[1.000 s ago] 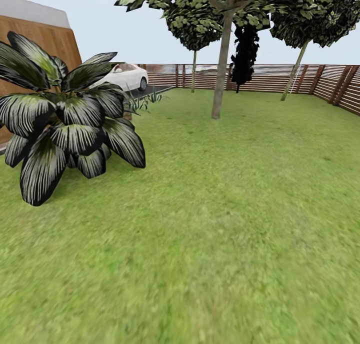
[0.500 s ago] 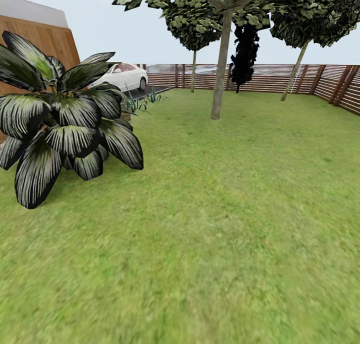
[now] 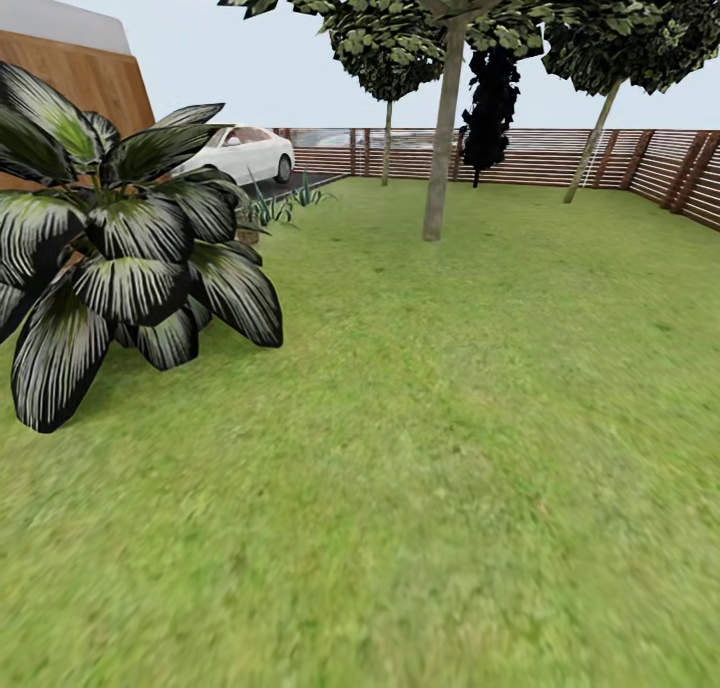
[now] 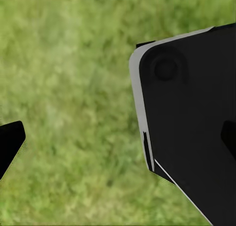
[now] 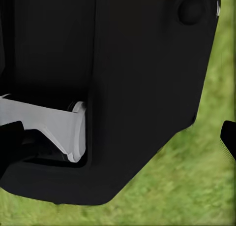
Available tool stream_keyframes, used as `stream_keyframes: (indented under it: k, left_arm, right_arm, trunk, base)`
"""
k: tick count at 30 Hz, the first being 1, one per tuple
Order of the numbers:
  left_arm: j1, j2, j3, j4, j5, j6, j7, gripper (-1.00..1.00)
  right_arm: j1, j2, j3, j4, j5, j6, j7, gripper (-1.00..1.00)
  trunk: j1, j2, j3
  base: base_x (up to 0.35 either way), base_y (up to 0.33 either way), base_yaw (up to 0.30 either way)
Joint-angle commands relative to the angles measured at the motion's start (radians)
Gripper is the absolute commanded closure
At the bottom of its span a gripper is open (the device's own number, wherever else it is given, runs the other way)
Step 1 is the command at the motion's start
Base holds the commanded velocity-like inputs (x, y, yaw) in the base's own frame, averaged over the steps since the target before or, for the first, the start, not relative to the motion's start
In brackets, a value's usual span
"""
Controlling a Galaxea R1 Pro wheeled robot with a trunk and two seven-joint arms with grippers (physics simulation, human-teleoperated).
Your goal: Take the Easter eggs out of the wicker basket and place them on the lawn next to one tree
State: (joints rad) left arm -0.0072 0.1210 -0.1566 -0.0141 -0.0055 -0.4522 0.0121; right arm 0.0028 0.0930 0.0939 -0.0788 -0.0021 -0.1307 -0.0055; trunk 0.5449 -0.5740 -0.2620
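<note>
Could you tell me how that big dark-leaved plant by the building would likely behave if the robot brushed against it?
The plant has long, drooping leaves, so they would probably bend aside rather than resist. It looks rooted in the lawn, so tipping seems unlikely.

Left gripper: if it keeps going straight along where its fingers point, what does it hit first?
Probably the lawn: grass lies ahead of the fingertip. The black robot body sits just beside that line, and depth is unclear.

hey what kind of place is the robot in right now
Most likely a fenced garden or back yard: a wide lawn, several thin-trunked trees, and a brown slatted wooden fence along the far side.
</note>
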Motion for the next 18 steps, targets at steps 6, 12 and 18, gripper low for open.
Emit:
stream_keyframes:
  k: [6, 12, 18]
  left_arm:
    - [0.000, 0.000, -0.004, 0.001, -0.001, -0.003, 0.001, -1.00]
    - [0.000, 0.000, -0.004, 0.001, -0.001, -0.003, 0.001, -1.00]
    - [0.000, 0.000, -0.004, 0.001, -0.001, -0.003, 0.002, -1.00]
  right_arm:
    - [0.000, 0.000, 0.006, 0.000, -0.001, -0.001, -0.001, -1.00]
    - [0.000, -0.001, 0.002, -0.001, -0.001, -0.001, -0.001, -1.00]
    - [0.000, -0.001, 0.001, -0.001, -0.001, -0.002, -0.001, -1.00]
  trunk:
    - [0.001, -0.001, -0.001]
    - [0.001, -0.001, -0.001]
    - [0.001, -0.001, -0.001]
  base:
    - [0.329, -0.014, 0.000]
    - [0.325, -0.069, 0.000]
    - [0.312, -0.104, 0.000]
